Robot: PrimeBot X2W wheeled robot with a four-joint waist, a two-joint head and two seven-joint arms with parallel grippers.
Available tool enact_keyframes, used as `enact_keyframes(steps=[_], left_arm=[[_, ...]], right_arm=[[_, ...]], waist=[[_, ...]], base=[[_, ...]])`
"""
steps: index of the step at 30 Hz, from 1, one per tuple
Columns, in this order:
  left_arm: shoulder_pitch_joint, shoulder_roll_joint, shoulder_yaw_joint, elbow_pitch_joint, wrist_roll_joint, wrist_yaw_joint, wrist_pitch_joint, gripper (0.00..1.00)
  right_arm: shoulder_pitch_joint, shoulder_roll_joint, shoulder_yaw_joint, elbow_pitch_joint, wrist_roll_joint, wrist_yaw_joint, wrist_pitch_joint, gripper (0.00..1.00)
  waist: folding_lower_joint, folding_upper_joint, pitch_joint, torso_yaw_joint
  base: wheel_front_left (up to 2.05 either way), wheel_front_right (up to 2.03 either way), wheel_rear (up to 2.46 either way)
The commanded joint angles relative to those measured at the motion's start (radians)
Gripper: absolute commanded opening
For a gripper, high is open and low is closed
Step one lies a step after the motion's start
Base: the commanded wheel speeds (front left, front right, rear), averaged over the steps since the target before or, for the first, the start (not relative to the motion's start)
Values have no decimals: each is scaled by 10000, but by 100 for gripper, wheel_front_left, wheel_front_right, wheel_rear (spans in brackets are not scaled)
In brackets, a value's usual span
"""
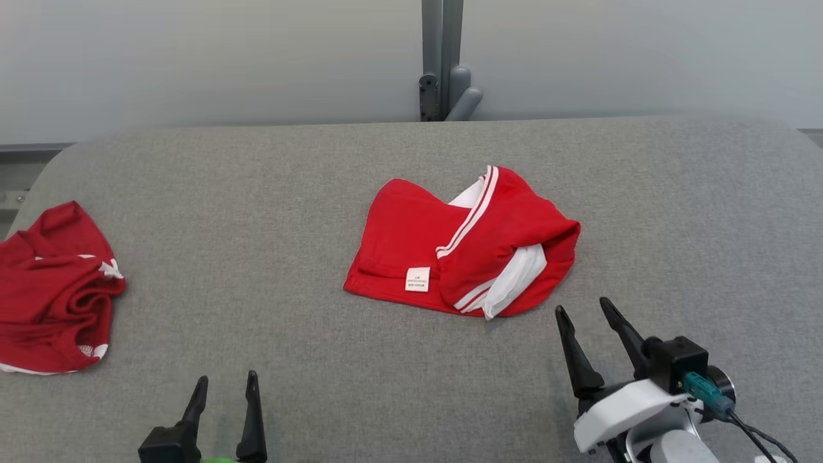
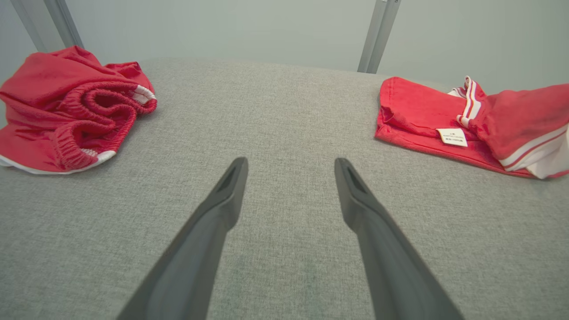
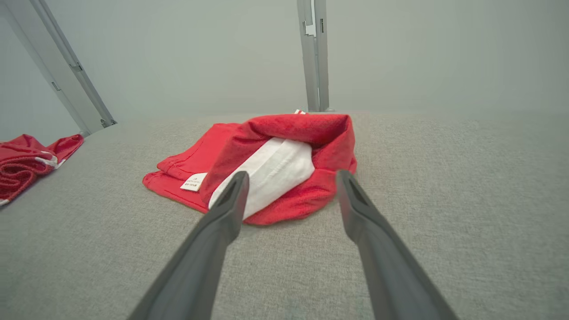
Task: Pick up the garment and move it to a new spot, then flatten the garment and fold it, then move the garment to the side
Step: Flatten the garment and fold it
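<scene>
A crumpled red garment with white stripes, a white inner panel and a small white label lies in a bunched heap at the table's centre. It also appears at the right of the left wrist view and straight ahead in the right wrist view. My right gripper is open and empty, just short of the heap's near right edge, its fingers framing the white panel. My left gripper hangs open and empty over bare cloth near the front edge, well left of the garment.
A second bunched red garment with an elastic waistband lies at the table's left edge. The grey fabric tabletop has rounded far corners. A grey metal post stands behind the far edge, before a pale wall.
</scene>
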Motion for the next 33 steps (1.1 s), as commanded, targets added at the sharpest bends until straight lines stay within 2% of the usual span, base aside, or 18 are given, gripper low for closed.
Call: enact_keyframes(steps=[1, 11, 20, 28, 29, 30, 31, 32, 33], left_arm=[[-222, 14, -166, 96, -108, -33, 6, 100], [-465, 19, -702, 389, -272, 14, 5, 100], [-600, 16, -861, 496, -337, 34, 5, 100], [-720, 18, -1038, 473, -451, 84, 5, 100], [-723, 18, -1040, 474, -462, 91, 5, 100], [-730, 16, -1049, 485, -475, 94, 5, 100], [-741, 18, -1051, 505, -501, 80, 5, 100], [-754, 18, -1051, 518, -532, 75, 5, 100], [-765, 18, -1054, 536, -568, 71, 5, 100]], right_arm=[[-313, -79, 149, 143, -9, -14, -9, 100], [-1403, -66, 934, 1549, 147, -14, -9, 100], [-1974, -10, 357, 2858, -18, -12, -9, 100], [-2113, -13, 602, 2872, 436, -14, -9, 100], [-2086, -14, 564, 2878, 449, -14, -9, 95], [-2064, -16, 526, 2894, 427, -14, -9, 80], [-2051, -12, 505, 2922, 400, -14, -9, 45], [-2059, -10, 450, 2912, 370, -14, -9, 29], [-2072, -10, 429, 2893, 342, -12, -9, 0]], waist=[[0, 65, 278, 324], [0, 65, 792, 1282], [0, 65, 1032, 1679], [0, 65, 1163, 1704], [0, 65, 1177, 1681], [0, 65, 1185, 1659], [0, 65, 1189, 1637], [0, 65, 1192, 1614], [0, 65, 1192, 1591]], base=[[0, 0, 0], [0, 0, 0], [0, 0, 0], [0, 0, 0], [0, 0, 0], [0, 0, 0], [0, 0, 0], [0, 0, 0], [0, 0, 0]])
